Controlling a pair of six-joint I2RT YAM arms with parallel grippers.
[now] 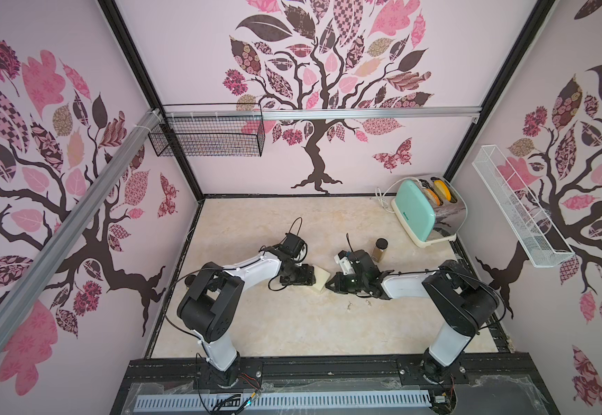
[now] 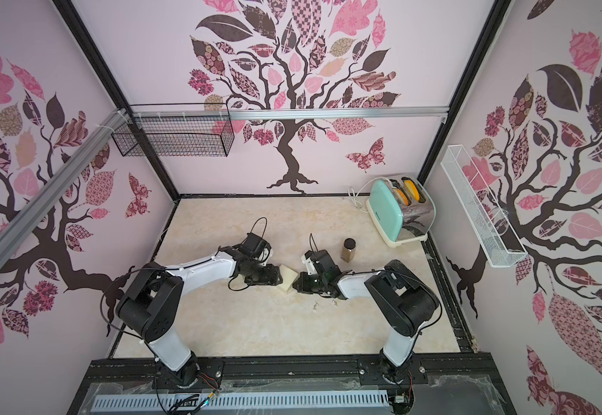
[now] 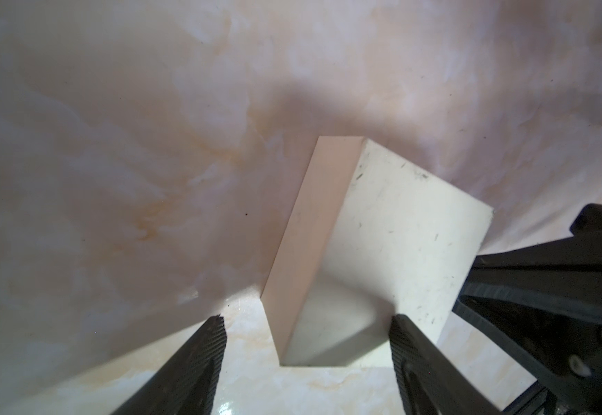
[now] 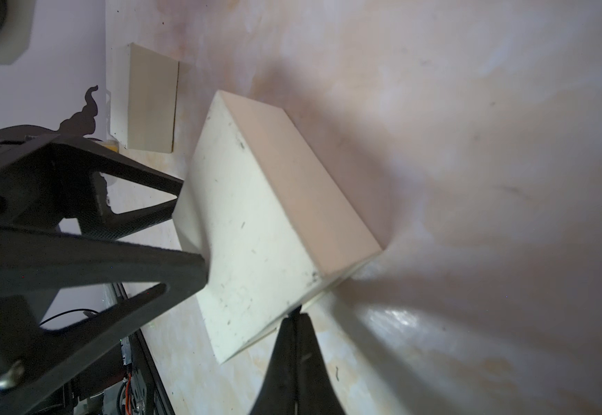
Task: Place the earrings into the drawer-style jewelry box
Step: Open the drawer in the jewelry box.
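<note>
Though scuffed, smooth jewelry box (image 4: 256, 230) (rectangular)

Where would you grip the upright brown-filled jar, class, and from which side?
Probably around the jar, on its round glass body below the dark lid, coming level from the robot's side: it stands upright, and the toaster stands beyond it.

Left pincer (image 3: 308, 319) wide — right pincer (image 4: 294, 323) (pinched)
</note>
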